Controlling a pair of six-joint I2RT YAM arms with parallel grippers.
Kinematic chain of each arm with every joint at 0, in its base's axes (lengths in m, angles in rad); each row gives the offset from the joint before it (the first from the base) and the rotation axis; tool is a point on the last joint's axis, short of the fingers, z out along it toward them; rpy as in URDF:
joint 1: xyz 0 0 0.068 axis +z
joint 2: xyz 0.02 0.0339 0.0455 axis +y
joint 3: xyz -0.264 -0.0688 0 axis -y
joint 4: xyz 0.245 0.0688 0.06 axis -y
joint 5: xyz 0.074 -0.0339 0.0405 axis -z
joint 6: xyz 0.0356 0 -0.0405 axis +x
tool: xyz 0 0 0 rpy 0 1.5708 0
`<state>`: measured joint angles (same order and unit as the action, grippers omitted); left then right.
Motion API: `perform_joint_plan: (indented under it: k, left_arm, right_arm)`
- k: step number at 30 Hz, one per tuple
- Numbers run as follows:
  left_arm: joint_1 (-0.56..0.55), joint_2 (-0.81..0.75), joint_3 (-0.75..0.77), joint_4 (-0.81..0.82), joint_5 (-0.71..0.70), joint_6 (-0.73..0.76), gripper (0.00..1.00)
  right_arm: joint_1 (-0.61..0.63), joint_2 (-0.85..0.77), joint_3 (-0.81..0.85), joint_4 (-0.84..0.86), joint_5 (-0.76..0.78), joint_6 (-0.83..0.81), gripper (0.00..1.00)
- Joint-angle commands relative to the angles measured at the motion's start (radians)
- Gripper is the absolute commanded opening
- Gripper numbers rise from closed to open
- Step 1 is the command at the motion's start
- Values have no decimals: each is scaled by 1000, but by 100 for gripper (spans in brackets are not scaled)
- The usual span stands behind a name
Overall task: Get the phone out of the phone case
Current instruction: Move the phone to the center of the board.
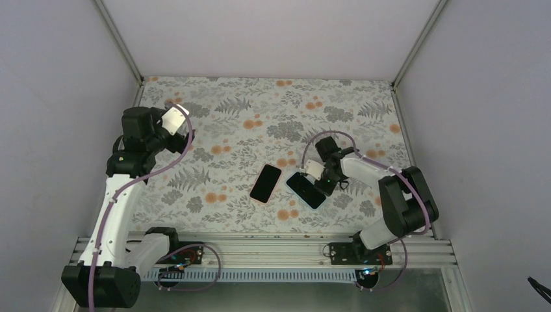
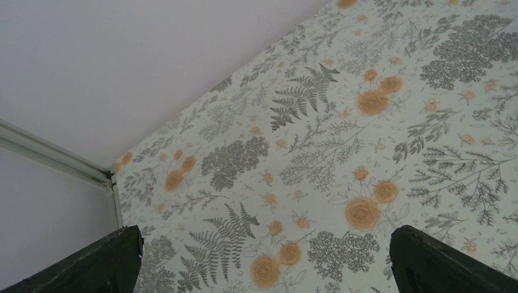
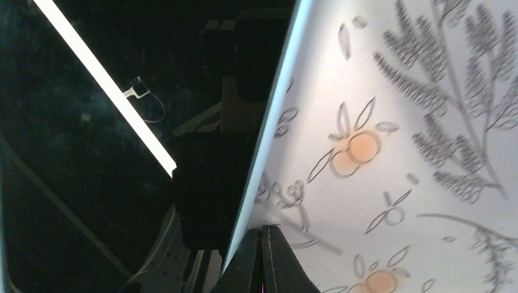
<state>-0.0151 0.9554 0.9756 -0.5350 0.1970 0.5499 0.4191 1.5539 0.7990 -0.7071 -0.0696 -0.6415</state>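
Note:
A black phone lies flat on the floral table cover, right of centre. Its glossy screen mirrors a strip light in the right wrist view, with a pale edge along its right side. My right gripper is shut, its tips low on the cover against that edge, holding nothing; the top view shows the right gripper at the phone's far right side. A second black slab lies apart to the left; I cannot tell if it is the phone case. My left gripper hangs open over bare cover, far left.
The floral table cover is boxed in by white walls with metal corner posts. A metal rail at the near edge carries both arm bases. The raised left arm stands near the left wall.

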Motion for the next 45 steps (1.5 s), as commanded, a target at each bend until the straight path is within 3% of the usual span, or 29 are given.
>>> perform_joint_plan:
  k: [1,7,16,22,33,41,45]
  left_arm:
    - [4,-2,-5,-35,40,17,100]
    - [3,27,1,-43,72,18,100]
    - [3,39,1,-59,56,40,100]
    - [3,54,8,-56,50,37,100]
    - [4,78,24,-22,25,13,100]
    - [4,67,0,20,-9,0,100]
    - [4,71,8,19,-5,-4,100]
  right_arm:
    - [8,15,-117,-127,-13,3,4]
    - [31,59,-84,-186,-86,-35,4]
    - [243,219,38,-293,-200,-54,4]
    - [383,238,137,-328,-258,-48,4]
    - [515,341,278,-254,-242,-75,4]
    - [516,285,295,-55,-111,-69,7]
    - [502,255,294,-36,-126,-85,12]
